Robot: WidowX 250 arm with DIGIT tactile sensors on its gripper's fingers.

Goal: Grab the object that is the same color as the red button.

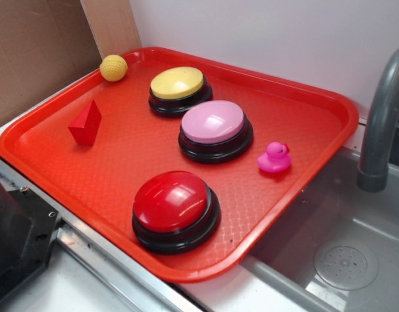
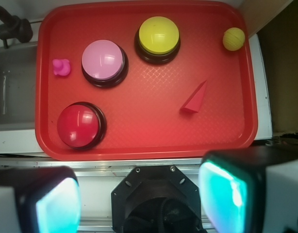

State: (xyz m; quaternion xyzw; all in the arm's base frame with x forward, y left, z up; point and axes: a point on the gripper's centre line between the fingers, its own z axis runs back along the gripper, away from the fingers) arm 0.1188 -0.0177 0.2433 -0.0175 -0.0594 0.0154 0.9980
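The small red wedge block (image 1: 86,123) stands on the left part of the red tray (image 1: 303,123); in the wrist view the wedge (image 2: 195,97) lies right of centre. The red button (image 1: 175,209) with its glossy dome on a black base sits at the tray's front; in the wrist view it (image 2: 79,125) is at the lower left. My gripper (image 2: 139,199) is open and empty, high above the robot base, short of the tray's near edge. Its two teal-padded fingers (image 2: 222,196) frame the bottom of the wrist view. The gripper does not show in the exterior view.
A yellow-domed button (image 1: 179,89), a pink-domed button (image 1: 214,129), a yellow dimpled ball (image 1: 114,67) and a pink rubber duck (image 1: 275,158) also sit on the tray. A grey sink (image 1: 342,260) with a faucet (image 1: 381,123) lies right. The black robot base (image 2: 158,199) is below the gripper.
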